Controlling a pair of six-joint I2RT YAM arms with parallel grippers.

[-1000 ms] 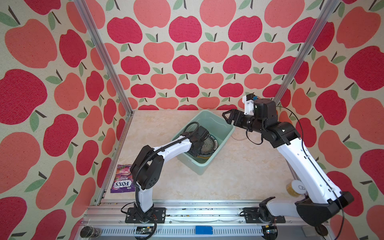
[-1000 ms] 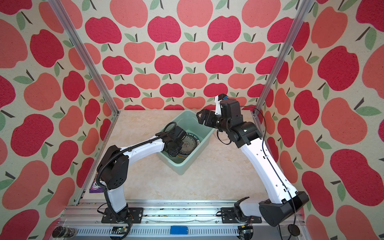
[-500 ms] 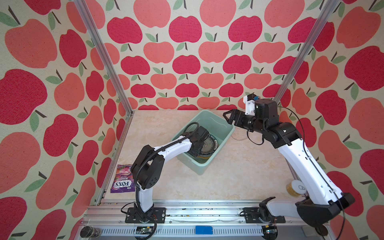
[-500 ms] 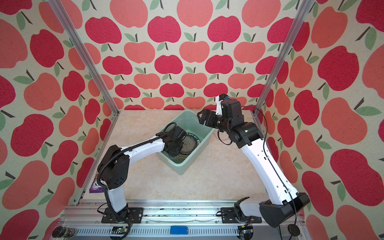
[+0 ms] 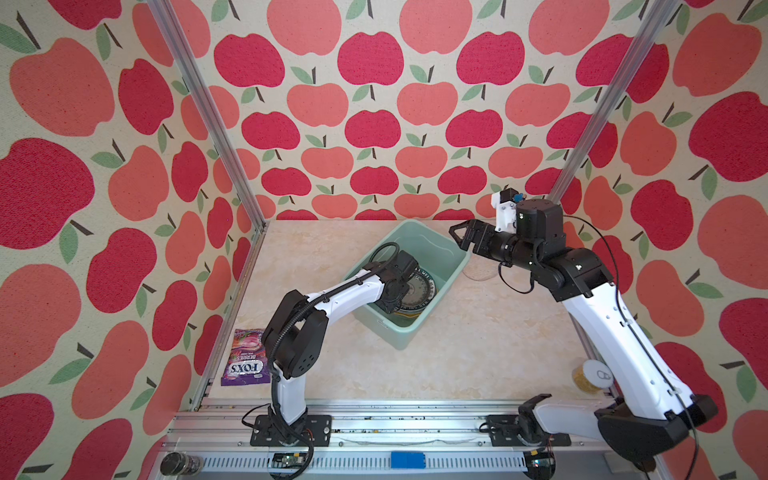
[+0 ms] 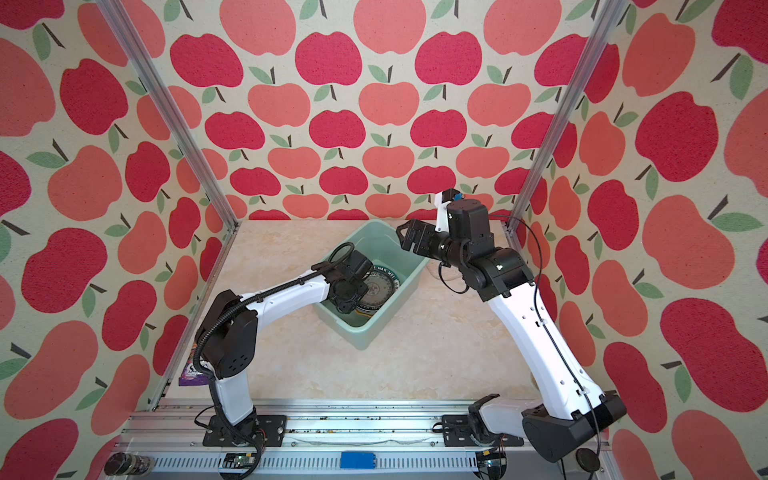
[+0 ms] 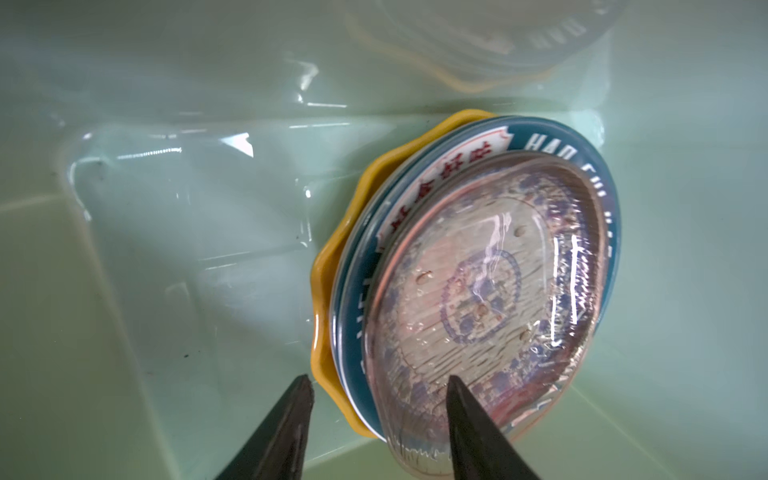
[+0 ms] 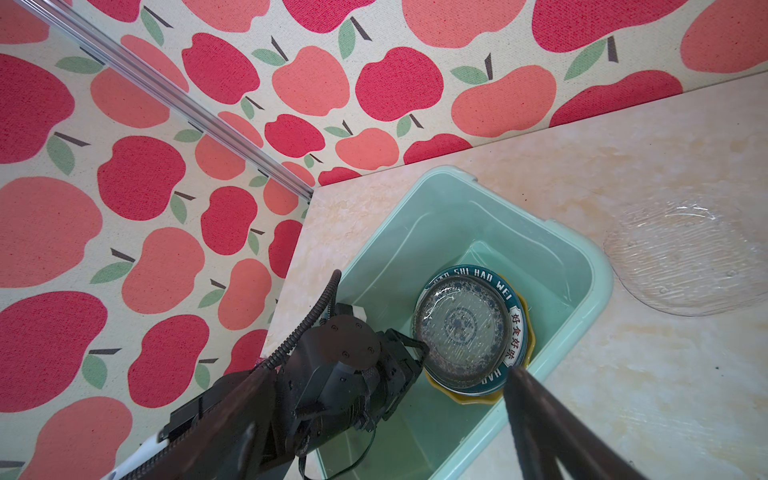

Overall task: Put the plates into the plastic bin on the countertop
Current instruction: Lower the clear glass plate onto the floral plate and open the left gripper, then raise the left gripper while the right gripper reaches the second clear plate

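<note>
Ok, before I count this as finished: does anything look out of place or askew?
One clear glass plate lies on the countertop beside the plastic bin, not inside it. The stack of plates in the bin sits off-centre, close to one wall. Nothing looks spilled or broken.

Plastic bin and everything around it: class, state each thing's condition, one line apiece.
plastic bin, upright on the countertop, holding stacked plates.
yellow scalloped plate, in the bin, lowest visible in the stack.
lettered-rim plate, in the bin, on the yellow one.
small patterned plate, in the bin, topmost.
clear glass plate, flat on the countertop, outside the bin.
left gripper, open, astride the stack's edge.
right gripper, open, empty, raised near the bin's corner.
</note>
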